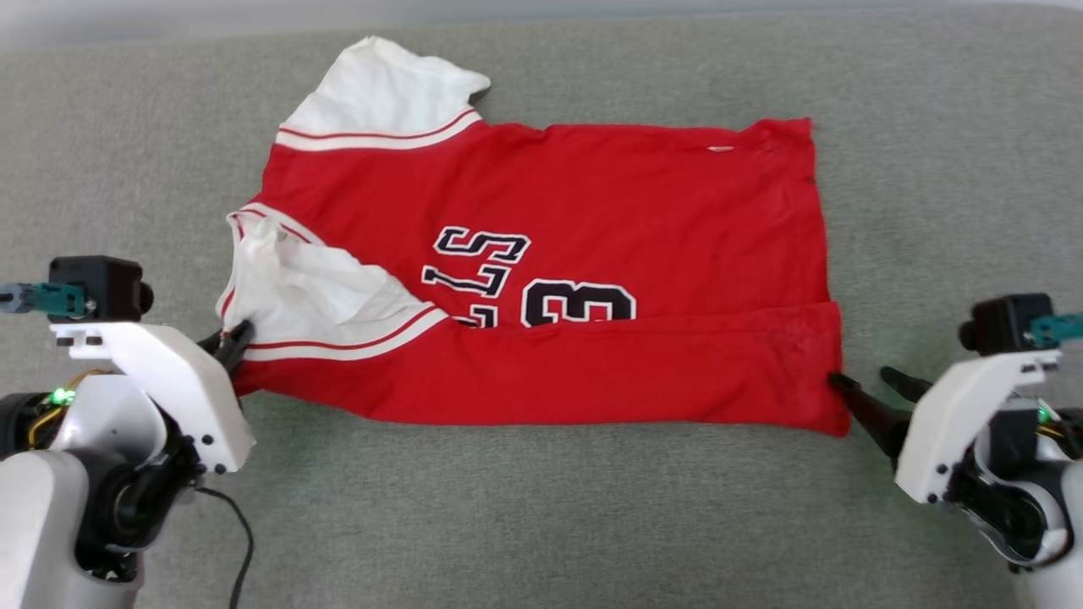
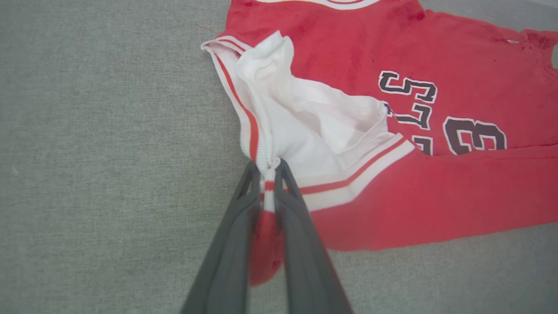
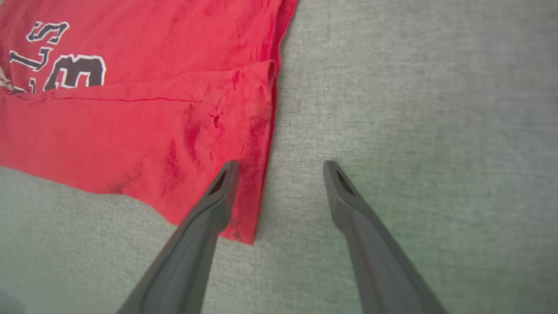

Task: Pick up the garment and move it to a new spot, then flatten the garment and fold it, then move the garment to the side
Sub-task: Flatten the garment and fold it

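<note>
Left gripper [image 2: 267, 168] pinched narrow on the striped cuff of the white sleeve [image 2: 305, 126], at the 8 o'clock corner of the garment [image 1: 634, 194] in the head view. Some red fabric is bunched between the fingers behind the pinch. Right gripper [image 3: 281, 168] spread wide at the 4 o'clock corner, one fingertip over the red hem, the other over the bare grey fabric surface [image 3: 414, 109]; it grips nothing. The garment lies mid-surface, shoulders toward 9 o'clock, hem toward 3. Its near long edge is already turned up over the lower lettering [image 1: 508, 279]. The sleeve at 8 o'clock is crumpled, not flat.

Judgement: a fold is under way, and the next lift wants both corners held.
- Right should straddle the hem deeper, catch both layers, and close before any lift.
- Raise both ends together, level, with the cloth taut between them, then carry toward 12 o'clock.
- Risk: left holds mostly cuff, so the body layer may sag or the sleeve may pull out.
</note>
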